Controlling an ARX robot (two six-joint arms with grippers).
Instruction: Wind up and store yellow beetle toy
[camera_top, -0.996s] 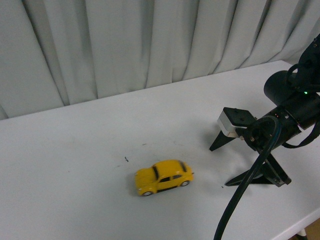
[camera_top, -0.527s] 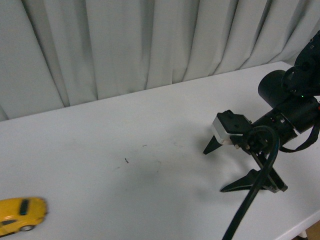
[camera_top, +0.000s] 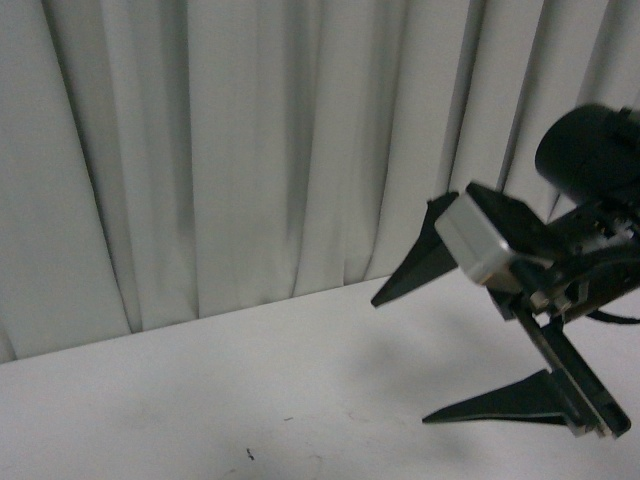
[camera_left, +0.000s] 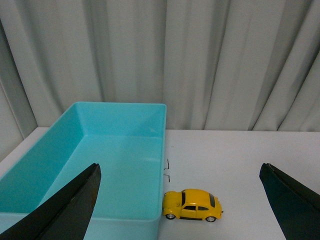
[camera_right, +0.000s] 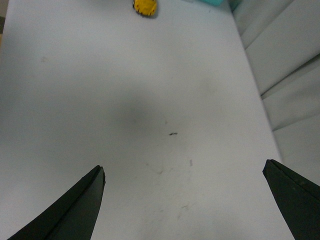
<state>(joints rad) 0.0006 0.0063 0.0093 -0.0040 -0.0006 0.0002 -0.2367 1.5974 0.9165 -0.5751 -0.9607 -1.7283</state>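
The yellow beetle toy (camera_left: 192, 205) stands on its wheels on the white table (camera_left: 240, 165) in the left wrist view, its nose against the corner of a turquoise bin (camera_left: 75, 150). My left gripper (camera_left: 180, 167) is open and empty, and the toy lies ahead of it between the fingers' lines. In the right wrist view the toy (camera_right: 145, 7) is far off, cut by the frame's edge. My right gripper (camera_right: 183, 166) is open and empty over bare table. It shows raised at the right of the front view (camera_top: 400, 362). The toy is out of the front view.
The turquoise bin is open-topped and empty; its corner shows in the right wrist view (camera_right: 216, 2). A pale pleated curtain (camera_top: 250, 150) hangs behind the table (camera_top: 200, 400). Small dark marks (camera_right: 173, 134) dot the tabletop.
The toy rolled fast to the left across the table and left the front view. The front view now shows more curtain and less table. My right gripper has risen and looms larger.
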